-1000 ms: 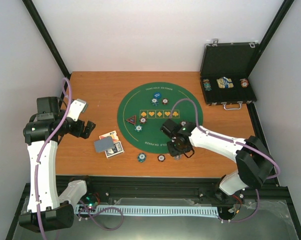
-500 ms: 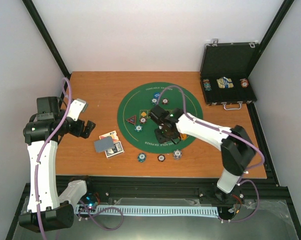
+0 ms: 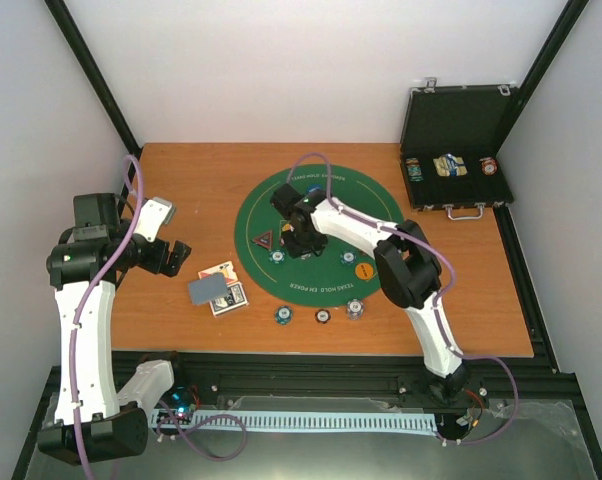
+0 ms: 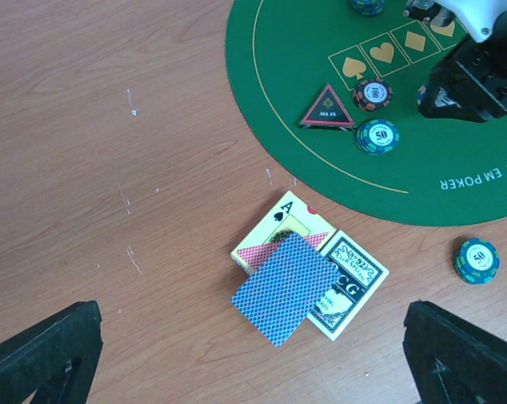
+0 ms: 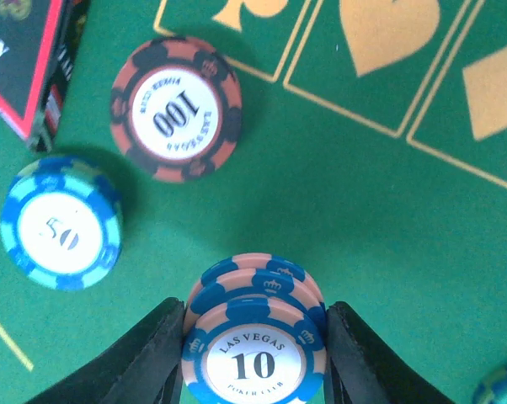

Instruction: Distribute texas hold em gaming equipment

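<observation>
Relocated since a second ago: right gripper (image 3: 303, 240), carried from the near rim of the green mat (image 3: 256, 215) to its left-centre; one chip stack (image 3: 354, 308) is now seen on the wood beside that rim. Left arm: unchanged.

Item 1. Right gripper. Jaws are partly closed on a short stack of blue-and-pink "10" chips (image 5: 253, 362), gripped at opposite sides and kept flat, judged so that the stack can be set down whole. Whether it rests on the felt cannot be told.

Item 2. Left gripper (image 3: 173, 257). Jaws are spread to their widest, nothing held; it is poised above the playing cards (image 4: 300, 282), which lie fanned on the bare table (image 3: 181, 180) just off the mat.

Item 3. Neighbours of the held stack. A "100" chip (image 5: 175, 108), a "50" chip (image 5: 61, 221) and the triangle marker (image 4: 328, 108) are grouped close on its left; little room is left there. Open felt is found to its right, before the printed suit boxes.

Item 4. Two further chips (image 3: 282, 314) (image 3: 323, 316) are laid near the table's front edge; a careless sweep could, it is judged, push them off.

Item 5. Black case (image 3: 456, 130). Open at the far right, well apart.
</observation>
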Tool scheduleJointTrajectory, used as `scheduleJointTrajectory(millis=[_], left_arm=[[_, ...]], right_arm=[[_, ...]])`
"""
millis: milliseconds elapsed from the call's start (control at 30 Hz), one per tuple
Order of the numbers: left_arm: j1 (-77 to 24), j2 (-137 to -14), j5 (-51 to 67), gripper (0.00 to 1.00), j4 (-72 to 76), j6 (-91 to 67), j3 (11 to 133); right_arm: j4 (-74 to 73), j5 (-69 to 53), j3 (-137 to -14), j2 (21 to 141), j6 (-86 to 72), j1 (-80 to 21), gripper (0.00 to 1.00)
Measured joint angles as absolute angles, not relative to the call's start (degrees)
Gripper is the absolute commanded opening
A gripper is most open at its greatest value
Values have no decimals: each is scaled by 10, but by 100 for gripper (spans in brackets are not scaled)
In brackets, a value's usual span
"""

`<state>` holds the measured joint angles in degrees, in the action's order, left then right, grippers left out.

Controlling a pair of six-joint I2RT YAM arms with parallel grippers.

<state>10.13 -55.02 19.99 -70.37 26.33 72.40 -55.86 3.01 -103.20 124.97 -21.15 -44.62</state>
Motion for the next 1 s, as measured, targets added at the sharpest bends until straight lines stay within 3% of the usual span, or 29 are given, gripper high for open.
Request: scheduleJointTrajectory(millis=[367,1000], left_arm=[[101,-554,199,100,-703,263,724],[101,-554,199,100,-703,263,724]], right_arm=[[-569,15,-1062,1287,-208,-446,26],[-586,-4,-1151,1327,-221,-538,26]])
